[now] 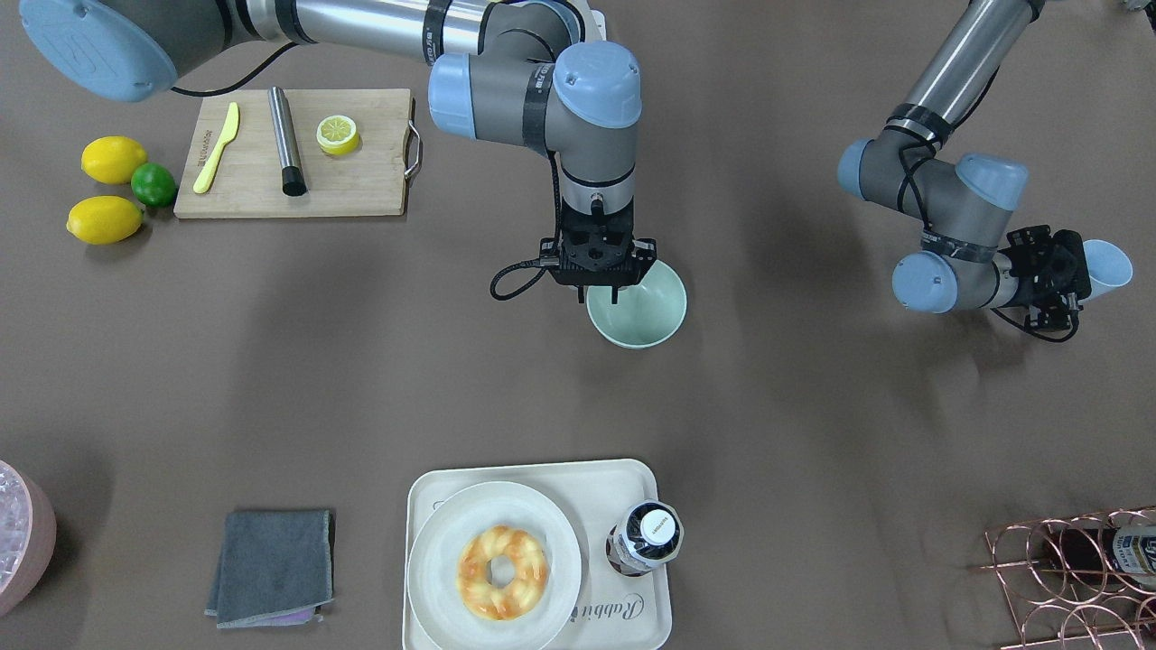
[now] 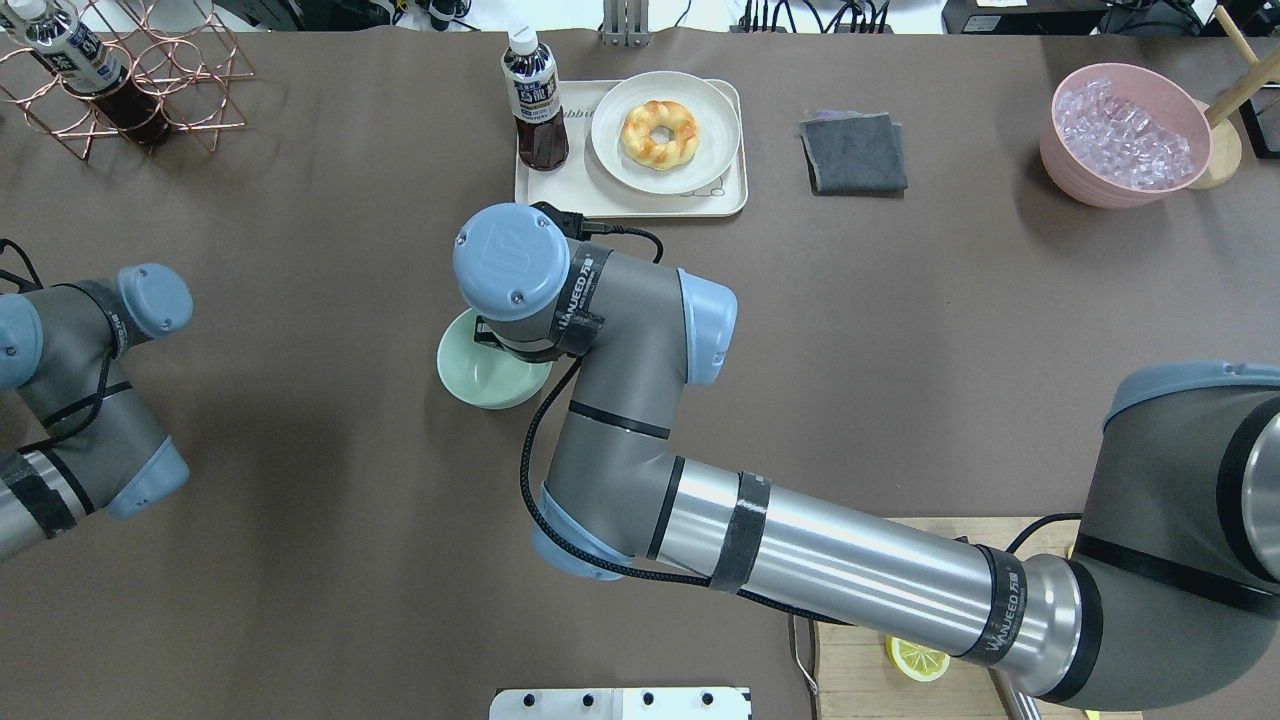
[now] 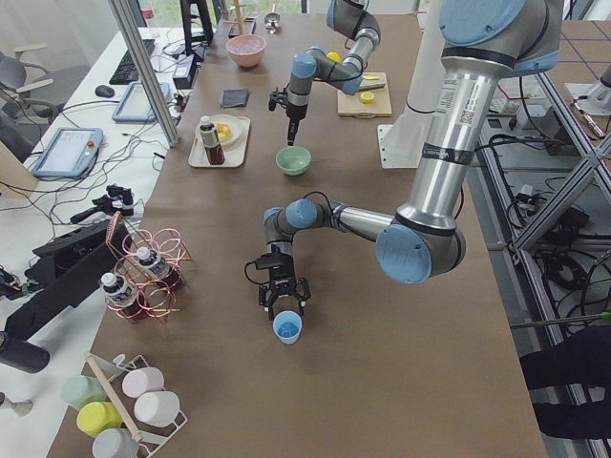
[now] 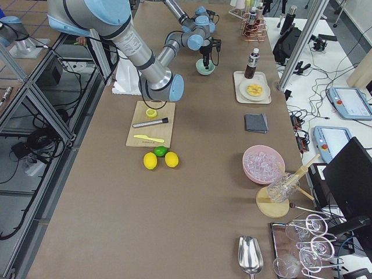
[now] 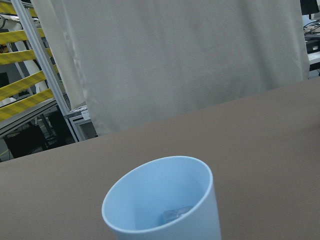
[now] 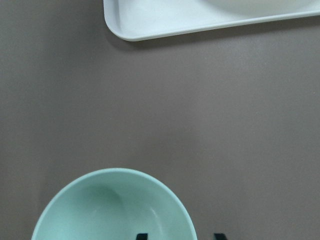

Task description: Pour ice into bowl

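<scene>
The pale mint-green bowl [image 1: 646,316] stands empty mid-table; it also shows in the overhead view [image 2: 480,375] and the right wrist view [image 6: 100,210]. My right gripper [image 1: 601,293] hangs open just above the bowl's rim on the robot's right, and its two fingertips [image 6: 142,235] stand either side of the rim line. My left gripper [image 1: 1079,271] is open at a light blue cup [image 1: 1106,264], standing upright, well away from the bowl. In the left wrist view the cup [image 5: 165,200] has a small clear ice cube [image 5: 176,215] in its bottom.
A white tray [image 1: 433,506] with a donut plate and a bottle lies in front of the bowl. A grey cloth [image 1: 271,567], a cutting board [image 1: 361,181] with knife, rod and lemon half, lemons and a lime, a pink ice tub [image 2: 1125,135] and a copper rack [image 1: 1075,578] sit around.
</scene>
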You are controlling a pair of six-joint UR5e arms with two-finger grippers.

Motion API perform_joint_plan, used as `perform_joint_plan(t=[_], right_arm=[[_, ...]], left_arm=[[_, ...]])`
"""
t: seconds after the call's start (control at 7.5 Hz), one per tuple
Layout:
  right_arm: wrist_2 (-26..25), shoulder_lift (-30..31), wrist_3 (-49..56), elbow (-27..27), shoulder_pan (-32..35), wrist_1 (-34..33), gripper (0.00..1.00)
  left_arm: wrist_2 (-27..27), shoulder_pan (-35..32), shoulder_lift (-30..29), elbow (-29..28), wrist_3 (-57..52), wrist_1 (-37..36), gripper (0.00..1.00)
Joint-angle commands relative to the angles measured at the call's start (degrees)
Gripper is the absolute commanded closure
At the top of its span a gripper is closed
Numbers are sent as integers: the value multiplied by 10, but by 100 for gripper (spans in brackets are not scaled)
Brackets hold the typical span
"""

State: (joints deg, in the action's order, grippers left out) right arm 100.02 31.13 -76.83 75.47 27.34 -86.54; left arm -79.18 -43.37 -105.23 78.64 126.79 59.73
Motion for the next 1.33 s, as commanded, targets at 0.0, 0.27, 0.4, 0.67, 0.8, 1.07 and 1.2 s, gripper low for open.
perform_joint_plan(t=[0.0, 0.27, 0.4, 0.67, 0.8, 1.07, 1.2], right_arm=[[58, 11, 19, 46, 58, -26, 1], [152, 47, 124, 97, 152, -65, 2], [192, 93, 182, 120, 204, -64, 2], [252, 180, 348, 141, 314, -64, 6], [270, 218, 433, 140, 366, -64, 6], [293, 294, 575, 137, 456, -61, 4], [305, 325, 641, 129, 489, -62, 1]], left_arm=[[0, 1, 6, -1, 2, 0, 3], [1, 1, 8, -2, 2, 1, 3], [1, 1, 11, -2, 3, 1, 3], [1, 1, 19, -2, 3, 11, 3], [1, 1, 29, -4, 3, 24, 3], [3, -2, 35, -4, 1, 30, 3], [3, -1, 42, -4, 1, 40, 3]])
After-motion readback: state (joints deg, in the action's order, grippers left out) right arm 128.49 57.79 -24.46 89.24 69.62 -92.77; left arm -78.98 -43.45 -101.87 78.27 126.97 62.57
